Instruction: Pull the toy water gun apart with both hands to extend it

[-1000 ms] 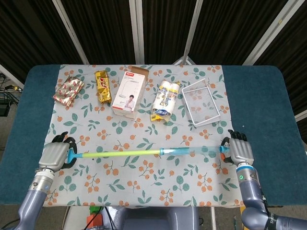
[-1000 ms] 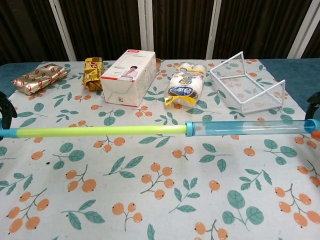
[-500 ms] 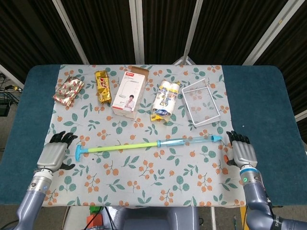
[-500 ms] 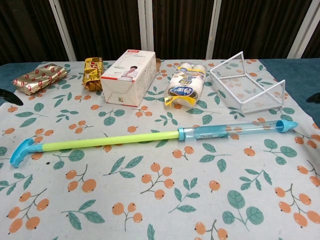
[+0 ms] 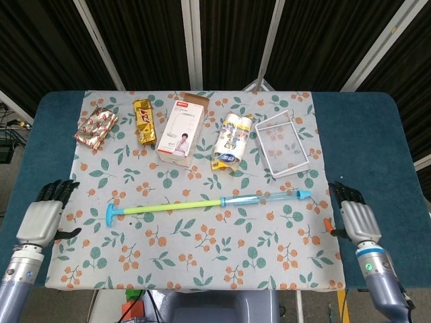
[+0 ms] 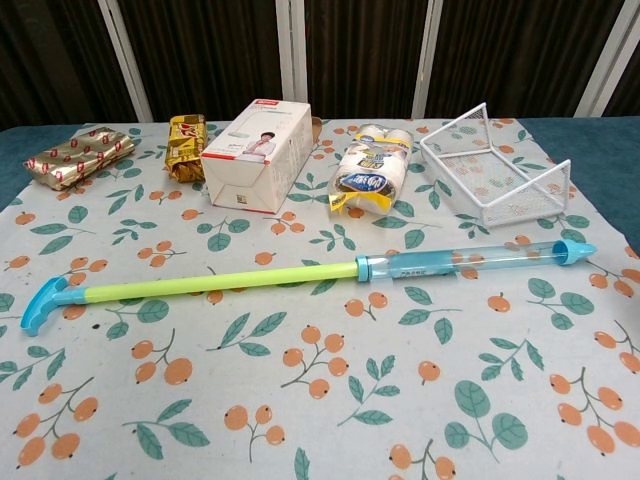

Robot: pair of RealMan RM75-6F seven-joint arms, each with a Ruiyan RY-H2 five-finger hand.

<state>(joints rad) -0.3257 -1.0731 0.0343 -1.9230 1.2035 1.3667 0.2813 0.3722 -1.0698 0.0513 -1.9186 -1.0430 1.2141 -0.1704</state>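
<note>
The toy water gun (image 5: 209,202) (image 6: 310,275) lies extended on the flowered cloth: a yellow-green rod with a blue handle (image 5: 110,216) (image 6: 40,303) at the left and a clear blue barrel (image 5: 266,197) (image 6: 470,260) at the right. My left hand (image 5: 42,219) hovers over the table's left edge, well left of the handle, fingers apart and empty. Off the cloth's right edge, my right hand (image 5: 357,219) is likewise spread and empty. Neither hand shows in the chest view.
Along the back stand a gold-red packet (image 5: 96,127), a gold bag (image 5: 144,121), a white box (image 5: 182,130), a roll pack (image 5: 233,140) and a white wire basket (image 5: 283,142). The orange bit (image 5: 325,222) is the tip of my right thumb.
Both hands let go of the water gun, which dropped onto the cloth at full length. Since then the hands have drawn outward and back, out of the chest view.
</note>
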